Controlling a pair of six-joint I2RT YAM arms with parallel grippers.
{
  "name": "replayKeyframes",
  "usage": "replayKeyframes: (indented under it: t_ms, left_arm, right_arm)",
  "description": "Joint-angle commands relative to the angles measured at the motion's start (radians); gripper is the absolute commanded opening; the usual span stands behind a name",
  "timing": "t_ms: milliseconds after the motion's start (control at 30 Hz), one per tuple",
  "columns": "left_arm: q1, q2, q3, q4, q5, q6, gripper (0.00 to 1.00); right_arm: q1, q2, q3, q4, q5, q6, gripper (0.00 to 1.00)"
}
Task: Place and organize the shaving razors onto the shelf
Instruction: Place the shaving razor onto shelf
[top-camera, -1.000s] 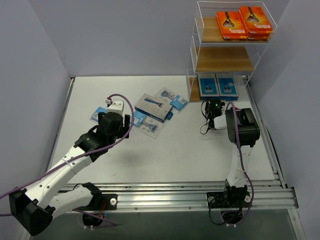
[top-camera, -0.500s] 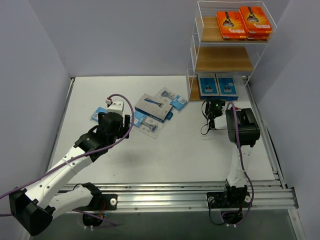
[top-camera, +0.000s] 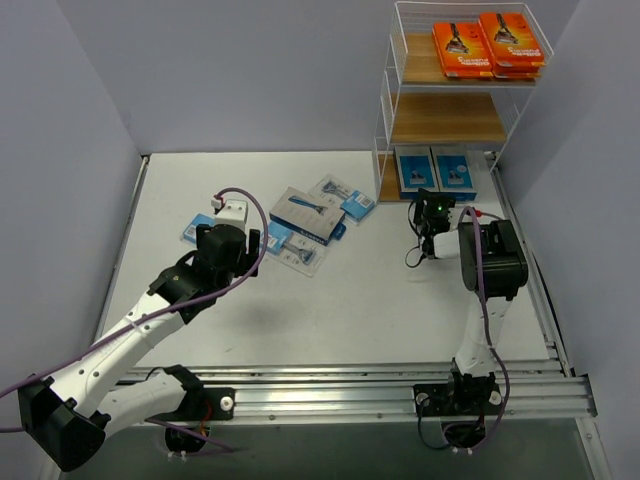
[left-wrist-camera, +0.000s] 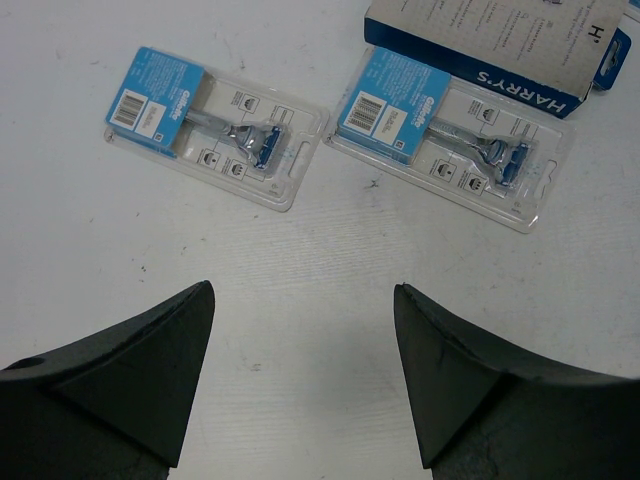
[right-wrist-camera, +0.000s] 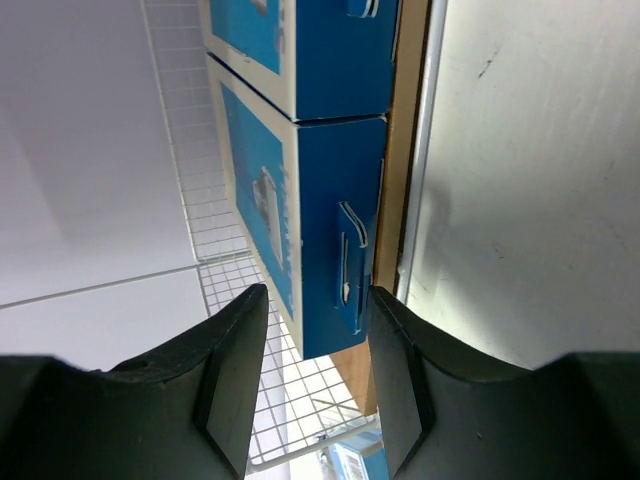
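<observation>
Two blue-and-grey razor boxes (top-camera: 414, 172) on white wire shelf (top-camera: 445, 118); right gripper (right-wrist-camera: 315, 300) half-open, empty: back out straight, no nudging. Left gripper (left-wrist-camera: 302, 292) wide, empty.

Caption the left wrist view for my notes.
Open left gripper hovers short of left blister pack and right blister pack; blue box beyond.

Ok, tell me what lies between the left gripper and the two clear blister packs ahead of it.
Nothing: the left wrist view shows only bare white table between the open left gripper and the blister packs.
</observation>
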Motion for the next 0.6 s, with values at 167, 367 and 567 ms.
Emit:
replayKeyframes:
  t_ms: [167,367,567]
  left_arm:
    - [0.004,-0.022,0.024,0.014,-0.017,0.016,0.81]
    - [0.006,-0.036,0.024,0.011,-0.024,0.017,0.81]
    - [0.007,-0.048,0.024,0.009,-0.035,0.022,0.81]
  right_arm:
    - [-0.012,-0.125,-0.067,0.013,0.012,-0.035,0.41]
    - [-0.015,-0.223,-0.099,-0.03,-0.025,-0.135,0.44]
    - [0.023,-0.343,-0.156,-0.131,-0.065,-0.27,0.46]
